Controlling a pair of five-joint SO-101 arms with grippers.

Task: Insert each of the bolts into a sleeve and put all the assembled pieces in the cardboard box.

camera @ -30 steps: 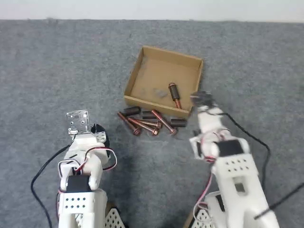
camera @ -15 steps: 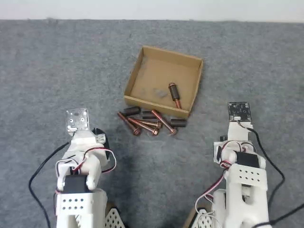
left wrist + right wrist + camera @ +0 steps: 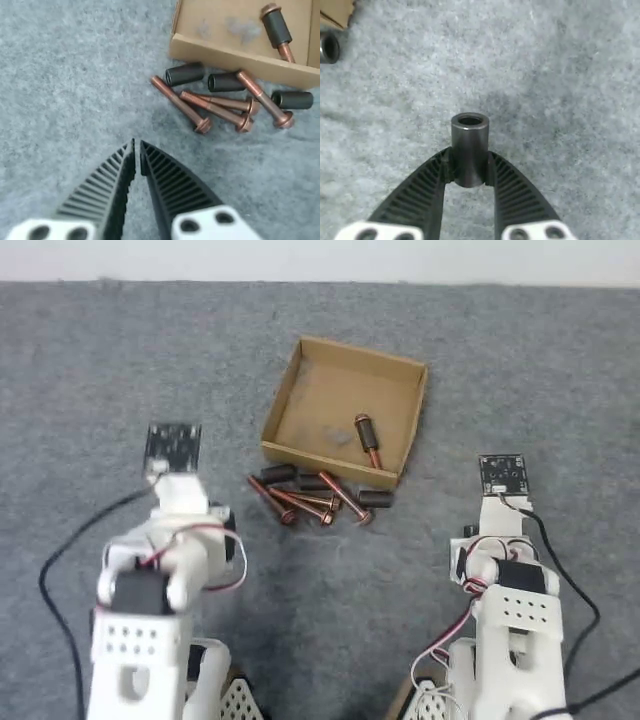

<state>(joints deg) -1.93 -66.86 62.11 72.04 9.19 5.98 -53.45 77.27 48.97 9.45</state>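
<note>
left claw (image 3: 137, 145) shut, nothing in it | ahead of it: 4 loose bolts (image 3: 177, 103) + 3 loose sleeves (image 3: 185, 74) in a pile, box (image 3: 240, 55) just past them, 1 assembled piece (image 3: 276, 27) inside | right claw (image 3: 469, 155) clamped on 1 upright sleeve (image 3: 469, 140)

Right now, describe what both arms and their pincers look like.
The left arm and right arm have white shells with perforated panels, black motors, and red, white and black cables looping along them. Each carries a square camera board. The left pincer and right pincer have black, ribbed, tapering fingers on white bases with round holes.
</note>
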